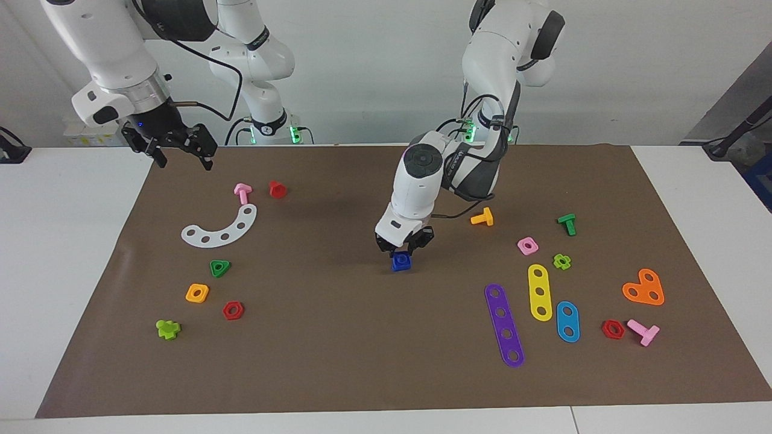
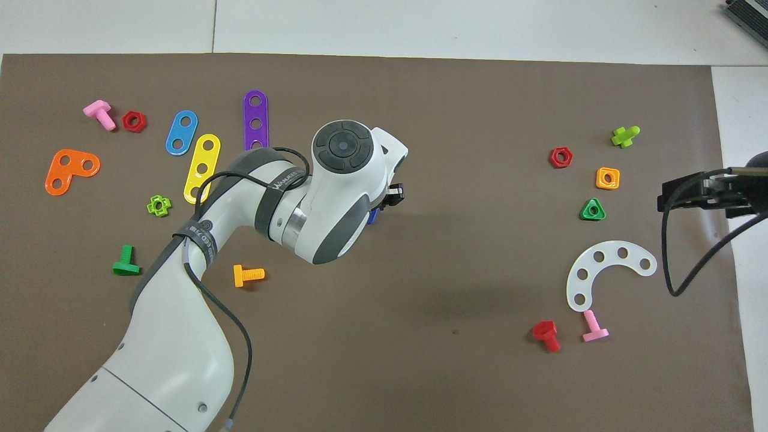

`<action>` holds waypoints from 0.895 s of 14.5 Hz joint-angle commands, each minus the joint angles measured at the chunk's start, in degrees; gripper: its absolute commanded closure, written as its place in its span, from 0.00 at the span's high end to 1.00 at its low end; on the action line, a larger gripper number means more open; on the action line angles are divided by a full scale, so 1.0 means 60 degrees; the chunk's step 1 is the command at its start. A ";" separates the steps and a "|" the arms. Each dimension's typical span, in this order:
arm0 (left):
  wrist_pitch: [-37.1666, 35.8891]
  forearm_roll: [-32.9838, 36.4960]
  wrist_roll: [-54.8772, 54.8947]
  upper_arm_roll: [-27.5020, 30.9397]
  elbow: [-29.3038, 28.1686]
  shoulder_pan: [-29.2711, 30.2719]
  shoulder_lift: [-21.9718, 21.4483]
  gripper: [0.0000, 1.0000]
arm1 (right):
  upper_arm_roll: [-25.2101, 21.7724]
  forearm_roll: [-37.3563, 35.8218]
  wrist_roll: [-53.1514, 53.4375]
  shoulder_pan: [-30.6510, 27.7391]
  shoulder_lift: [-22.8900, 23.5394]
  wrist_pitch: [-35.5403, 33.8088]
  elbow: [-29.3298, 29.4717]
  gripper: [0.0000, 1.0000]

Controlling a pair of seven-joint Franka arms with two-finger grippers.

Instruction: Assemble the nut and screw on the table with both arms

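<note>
At the middle of the brown mat, the left end effector is down on a small blue piece, the nut, with its fingertips closed on the top of it. The nut's square body with its round hole shows just below the fingers, at or just above the mat; I cannot tell whether it touches. From overhead the left arm's wrist covers the piece, and only a blue sliver shows. The screw cannot be made out apart from this blue piece. Toward the left arm's end from the nut lie an orange bolt and a pink nut. The right end effector waits over the mat's edge at the right arm's end of the worktop, its fingers spread wide and empty.
</note>
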 commanded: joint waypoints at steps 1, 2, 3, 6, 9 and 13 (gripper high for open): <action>0.0070 0.0035 0.0054 0.0075 -0.0326 -0.0040 0.0001 0.27 | 0.0061 0.0102 -0.0229 -0.0100 -0.0106 0.0015 -0.0119 1.00; 0.0085 0.0035 0.0054 0.0061 -0.0428 -0.0040 -0.0029 0.27 | 0.0047 0.0116 -0.0229 -0.0100 -0.0106 0.0015 -0.0119 1.00; 0.0041 0.0020 0.0054 0.0061 -0.0385 -0.0011 -0.0029 0.28 | 0.0061 0.0116 -0.0229 -0.0100 -0.0106 0.0015 -0.0119 1.00; -0.0396 -0.0315 0.0039 0.0061 0.0096 0.0136 0.0029 0.28 | 0.0061 0.0116 -0.0229 -0.0100 -0.0106 0.0015 -0.0119 1.00; -0.0852 -0.0581 0.0039 0.0119 0.0552 0.0136 0.0176 0.28 | 0.0061 0.0116 -0.0229 -0.0100 -0.0106 0.0015 -0.0119 1.00; -0.0809 -0.0595 0.0025 0.0119 0.0567 0.0122 0.0162 0.28 | 0.0061 0.0102 -0.0229 -0.0100 -0.0106 0.0015 -0.0119 1.00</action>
